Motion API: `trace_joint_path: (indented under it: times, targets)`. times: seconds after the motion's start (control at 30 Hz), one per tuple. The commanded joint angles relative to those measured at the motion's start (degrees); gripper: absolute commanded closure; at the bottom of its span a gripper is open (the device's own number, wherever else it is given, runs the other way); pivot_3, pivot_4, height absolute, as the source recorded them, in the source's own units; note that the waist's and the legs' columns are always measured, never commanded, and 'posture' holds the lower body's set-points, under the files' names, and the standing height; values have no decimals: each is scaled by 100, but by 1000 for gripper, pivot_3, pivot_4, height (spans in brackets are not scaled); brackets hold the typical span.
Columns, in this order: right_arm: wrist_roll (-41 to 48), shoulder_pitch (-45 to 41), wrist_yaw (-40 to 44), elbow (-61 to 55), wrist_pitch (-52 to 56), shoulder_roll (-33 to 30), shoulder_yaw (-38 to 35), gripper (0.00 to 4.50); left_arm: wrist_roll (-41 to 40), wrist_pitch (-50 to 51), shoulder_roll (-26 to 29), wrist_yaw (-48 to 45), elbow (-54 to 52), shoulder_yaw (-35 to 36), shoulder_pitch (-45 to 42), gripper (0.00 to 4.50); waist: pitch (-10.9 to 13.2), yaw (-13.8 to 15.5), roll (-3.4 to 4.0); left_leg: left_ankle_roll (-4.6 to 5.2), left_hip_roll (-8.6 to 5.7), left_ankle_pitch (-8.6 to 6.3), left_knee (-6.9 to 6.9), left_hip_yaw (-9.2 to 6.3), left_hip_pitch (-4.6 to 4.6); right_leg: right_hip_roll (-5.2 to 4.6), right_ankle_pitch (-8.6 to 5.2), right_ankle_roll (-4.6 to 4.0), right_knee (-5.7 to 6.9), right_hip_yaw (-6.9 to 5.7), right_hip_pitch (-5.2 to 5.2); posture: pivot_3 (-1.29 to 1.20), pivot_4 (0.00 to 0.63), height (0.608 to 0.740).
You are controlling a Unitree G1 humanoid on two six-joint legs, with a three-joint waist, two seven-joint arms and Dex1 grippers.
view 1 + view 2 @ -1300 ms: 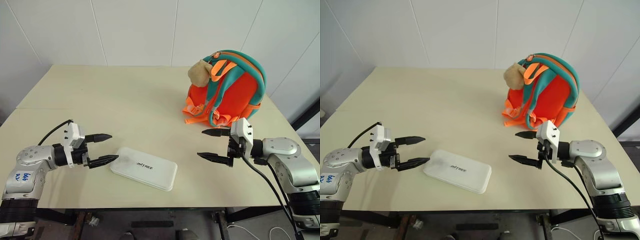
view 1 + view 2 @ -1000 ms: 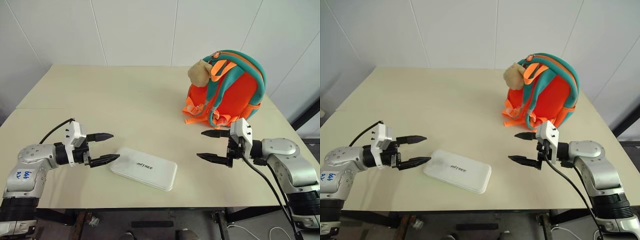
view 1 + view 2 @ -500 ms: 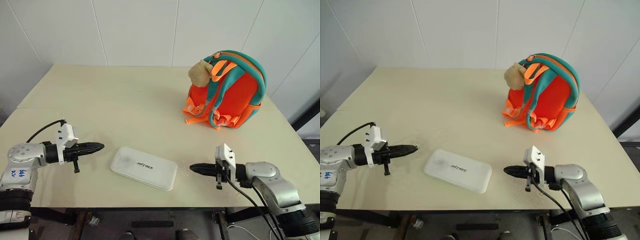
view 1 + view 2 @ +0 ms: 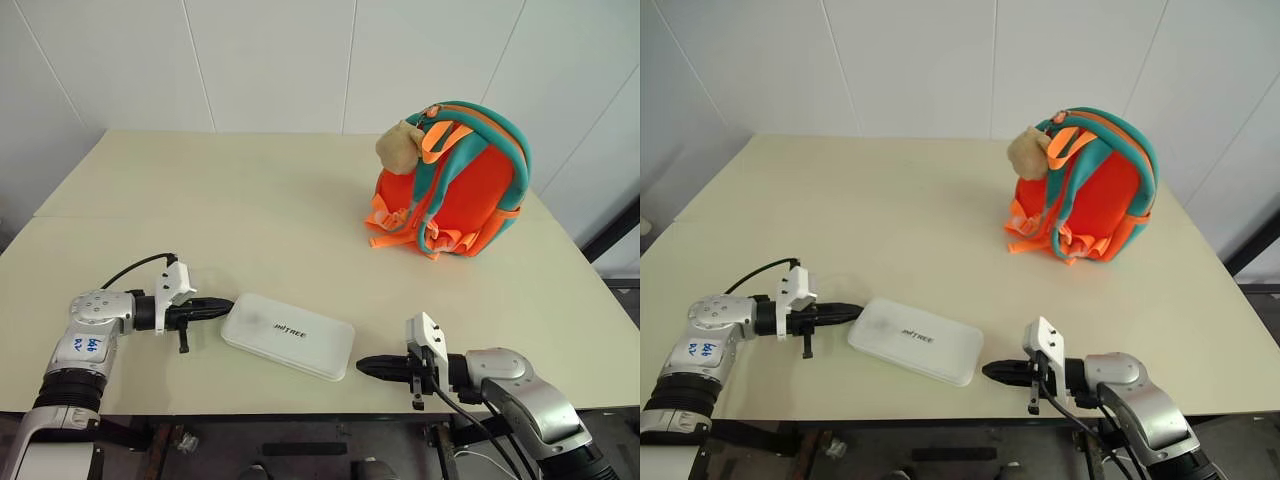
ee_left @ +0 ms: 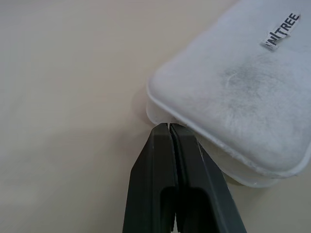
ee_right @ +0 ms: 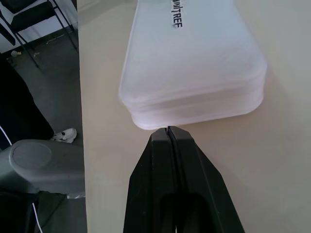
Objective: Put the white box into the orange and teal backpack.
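The white box (image 4: 288, 335) lies flat near the table's front edge, grey lettering on top. My left gripper (image 4: 226, 308) is shut, low over the table, its tips right at the box's left end (image 5: 194, 107). At the box's right end (image 6: 194, 77) my right gripper (image 4: 362, 366) is also shut, its tips a short way off. Nothing is held by either. The orange and teal backpack (image 4: 452, 182) stands upright at the back right, a tan plush toy (image 4: 398, 146) hanging at its top.
The cream table (image 4: 250, 200) runs wide behind the box. Its front edge lies just below the box and both grippers. White walls stand behind. In the right wrist view the floor and black chair legs (image 6: 34, 19) appear past the table's edge.
Both grippers, open a second ago, have shut. Both sank to the tabletop and moved inward to the box's two ends.
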Motion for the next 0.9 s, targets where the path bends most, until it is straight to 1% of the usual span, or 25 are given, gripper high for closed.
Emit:
trace_joint_path:
  times: [0.03, 0.17, 0.37, 0.7, 0.9]
  targets:
    - [27, -11, -80, -159, -79, 31, -65, 4470, -1, -72, -62, 6, -79, -3, -13, 4447, 0, 5, 0, 0, 0, 0, 0, 0, 0, 0, 0, 0, 0, 0, 0, 0, 150, 740]
    - [12, -70, -97, -108, -94, 23, -74, 4470, -69, 3, -144, 1, -218, -5, 88, 4447, 0, 10, 0, 0, 0, 0, 0, 0, 0, 0, 0, 0, 0, 0, 0, 0, 150, 740]
    - [-90, -407, 17, 256, -236, -49, -160, 4470, -176, 264, -290, 28, -641, -44, 167, 4447, 0, 8, 0, 0, 0, 0, 10, 0, 0, 0, 2, 2, 4, 0, 2, 0, 150, 740]
    - [-354, -1050, 415, 1240, -711, -316, -406, 4470, -173, 681, -687, 180, -1213, -142, 305, 4447, 0, 25, 0, 1, 0, 0, 19, -1, 0, 0, 4, 6, 5, 0, 6, 0, 150, 740]
    - [-446, -1177, 371, 1470, -1010, -191, -518, 4470, -121, 734, -823, 288, -1212, -163, 256, 4447, 0, 23, 0, 1, 0, 0, 19, -1, 0, 0, 4, 6, 5, 0, 6, 0, 150, 740]
